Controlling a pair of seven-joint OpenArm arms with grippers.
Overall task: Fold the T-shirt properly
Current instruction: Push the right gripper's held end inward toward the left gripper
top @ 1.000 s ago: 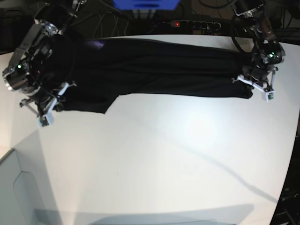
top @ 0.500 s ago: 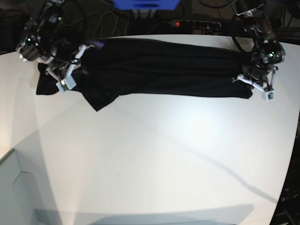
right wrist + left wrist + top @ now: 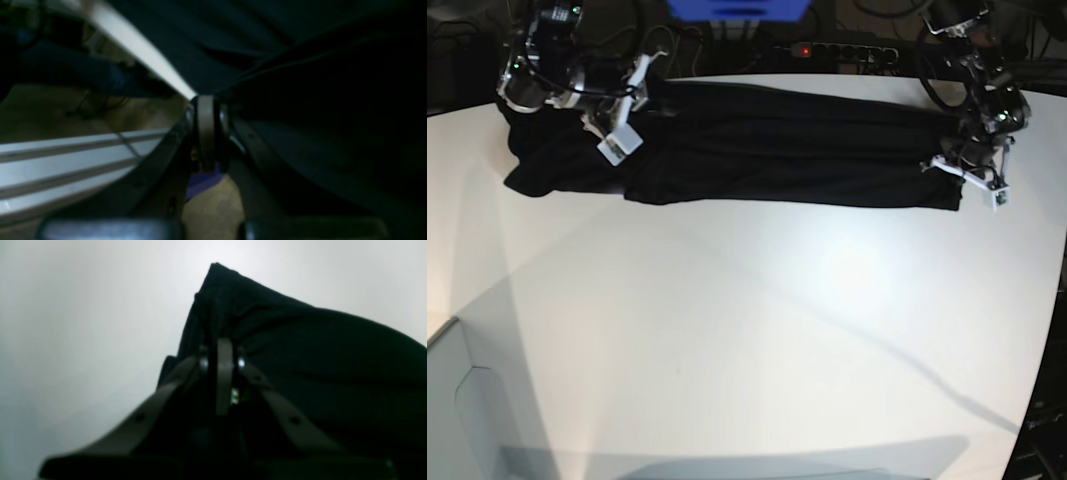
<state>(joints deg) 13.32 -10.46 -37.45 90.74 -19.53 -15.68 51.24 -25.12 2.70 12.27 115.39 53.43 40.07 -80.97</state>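
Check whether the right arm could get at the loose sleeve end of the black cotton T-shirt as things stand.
Probably not freely: the right claw is shut on the black cotton T-shirt at the table's far edge. The loose sleeve end lies close by, uncovered, but reaching it means letting go.

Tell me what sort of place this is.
Probably a robotics lab or workshop, not a home: two robot arms work a black T-shirt on a bare white table, with a power strip and loose cables behind it.

2 dark metal arms (image 3: 547, 70) with silver joints and green lights — each hand (image 3: 970, 172) has grey-brown fingers (image 3: 224, 373).
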